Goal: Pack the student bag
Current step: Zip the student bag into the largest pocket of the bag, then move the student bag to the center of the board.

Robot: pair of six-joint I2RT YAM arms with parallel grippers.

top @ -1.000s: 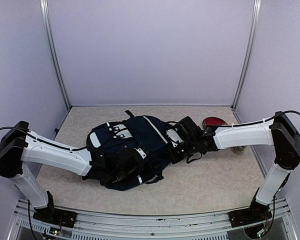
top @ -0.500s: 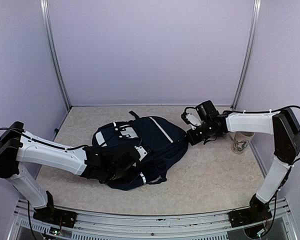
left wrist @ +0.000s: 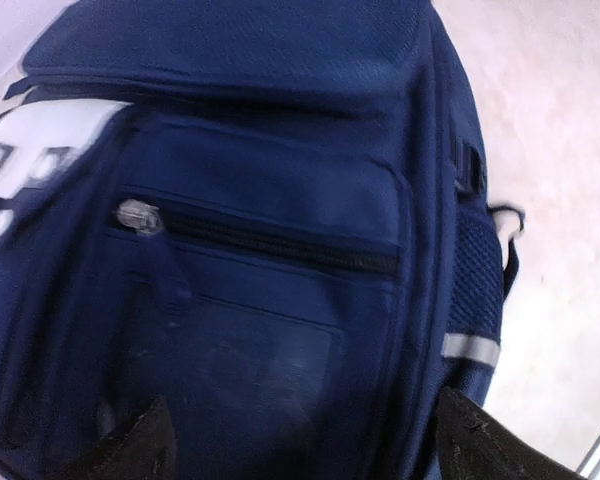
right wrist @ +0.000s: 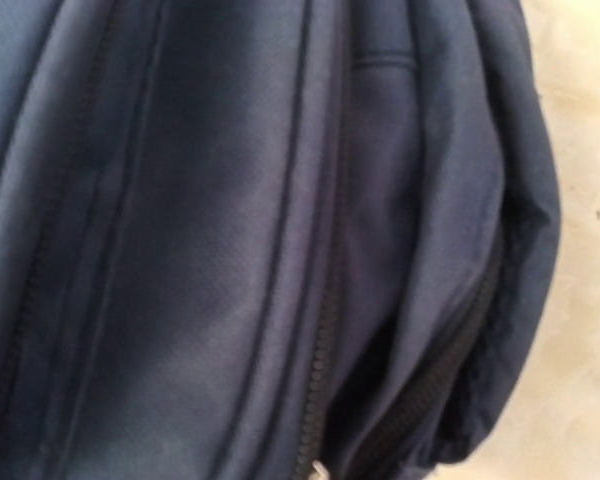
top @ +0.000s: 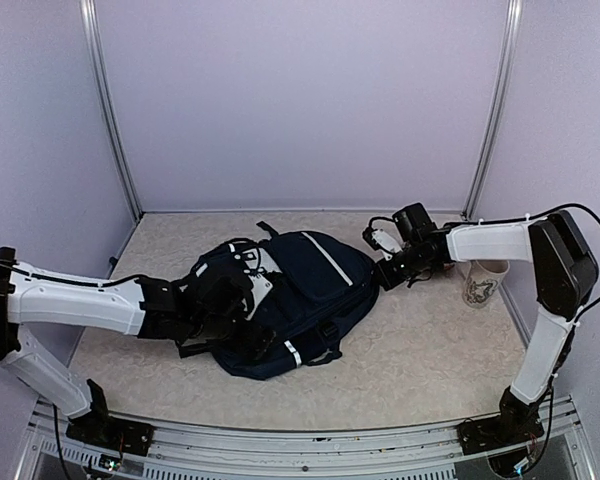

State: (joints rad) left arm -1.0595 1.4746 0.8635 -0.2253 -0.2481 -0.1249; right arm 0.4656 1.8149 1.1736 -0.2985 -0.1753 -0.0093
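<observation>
Item: student bag, navy, flat on tabletop. Over the bag's front pocket: left gripper, jaws spread. At the bag's right edge: right gripper, jaw state cannot be told. Likely best: pinch zip pull squarely, draw along track, right anchoring fabric.

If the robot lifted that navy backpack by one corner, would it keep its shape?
Probably not: the student bag lies slumped, its fabric creased, so it would likely sag. Its woven cloth looks matte, so probably not slippery. Lying flat, it seems unlikely to roll.
</observation>
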